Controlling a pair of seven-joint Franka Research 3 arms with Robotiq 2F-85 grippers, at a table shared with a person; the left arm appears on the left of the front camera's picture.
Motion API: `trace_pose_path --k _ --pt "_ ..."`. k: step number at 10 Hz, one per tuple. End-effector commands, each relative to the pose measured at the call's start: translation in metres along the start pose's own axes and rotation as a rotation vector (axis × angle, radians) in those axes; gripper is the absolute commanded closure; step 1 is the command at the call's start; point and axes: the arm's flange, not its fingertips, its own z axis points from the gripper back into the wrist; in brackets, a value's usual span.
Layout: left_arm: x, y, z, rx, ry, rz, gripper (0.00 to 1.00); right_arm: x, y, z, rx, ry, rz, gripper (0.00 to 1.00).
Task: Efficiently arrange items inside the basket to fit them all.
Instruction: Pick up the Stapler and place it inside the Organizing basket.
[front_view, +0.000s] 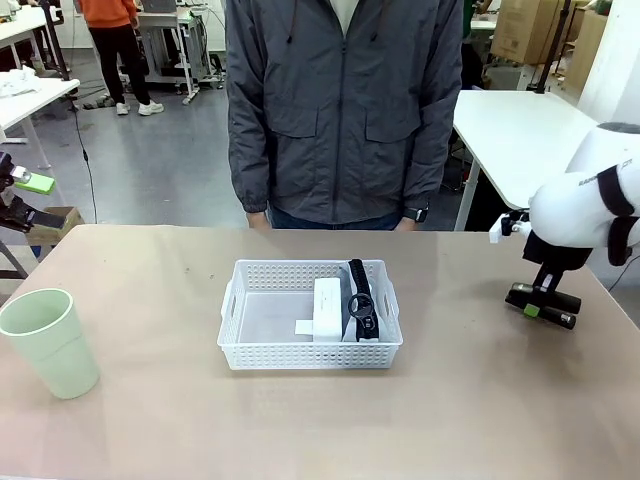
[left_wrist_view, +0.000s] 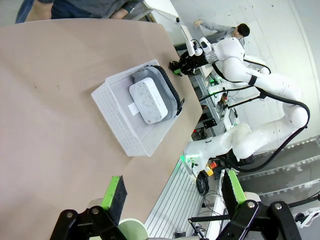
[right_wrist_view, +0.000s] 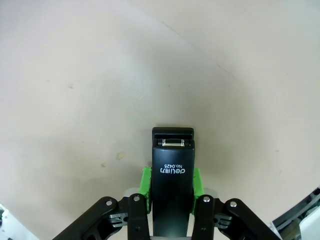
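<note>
My right gripper (right_wrist_view: 171, 186) clamps the black stapler (right_wrist_view: 172, 150), long axis toward 12 o'clock, nose probably leading; left gripper (left_wrist_view: 173, 190) gapes.

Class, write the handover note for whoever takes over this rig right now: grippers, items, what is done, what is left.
The left gripper is open, close to the cup at the left of the table.
The right gripper is shut on the stapler, at the table's right, outside the basket.
Done: white box and pouch lie in the basket's right half.
Left: stapler and cup go into the free left half.
</note>
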Motion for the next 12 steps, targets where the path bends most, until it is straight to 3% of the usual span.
trace_pose_path --k 1,3,4,5,6,7,8,9,10,11,12 --pt "-0.002 -0.003 0.001 0.011 0.009 -0.003 0.00 -0.011 0.034 0.051 -0.009 -0.054 -0.060 1.00" --pt "-0.002 -0.003 0.001 0.011 0.009 -0.003 0.00 -0.018 0.069 0.087 0.080 -0.012 -0.184 1.00" --pt "-0.002 -0.003 0.001 0.011 0.009 -0.003 0.00 -0.021 0.081 0.102 0.147 -0.045 -0.252 1.00" --pt "-0.002 -0.003 0.001 0.011 0.009 -0.003 0.00 -0.020 0.097 0.114 0.199 -0.089 -0.454 1.00" --pt "-0.002 -0.003 0.001 0.011 0.009 -0.003 0.00 -0.021 0.112 0.125 0.277 -0.086 -0.553 1.00" --pt "-0.002 -0.003 0.001 0.011 0.009 -0.003 0.00 -0.029 0.121 0.130 0.329 -0.110 -0.452 1.00" --pt "-0.002 -0.003 0.001 0.011 0.009 -0.003 0.00 -0.033 0.118 0.130 0.327 -0.122 -0.485 1.00" --pt "-0.002 -0.003 0.001 0.011 0.009 -0.003 0.00 -0.035 0.111 0.125 0.274 -0.146 -0.554 1.00" --pt "-0.002 -0.003 0.001 0.011 0.009 -0.003 0.00 -0.052 0.100 0.115 0.124 -0.231 -0.511 1.00" --pt "-0.002 -0.003 0.001 0.011 0.009 -0.003 0.00 -0.032 0.116 0.134 0.314 -0.096 -0.490 1.00" --pt "-0.002 -0.003 0.001 0.011 0.009 -0.003 0.00 -0.032 0.116 0.134 0.314 -0.096 -0.490 1.00"
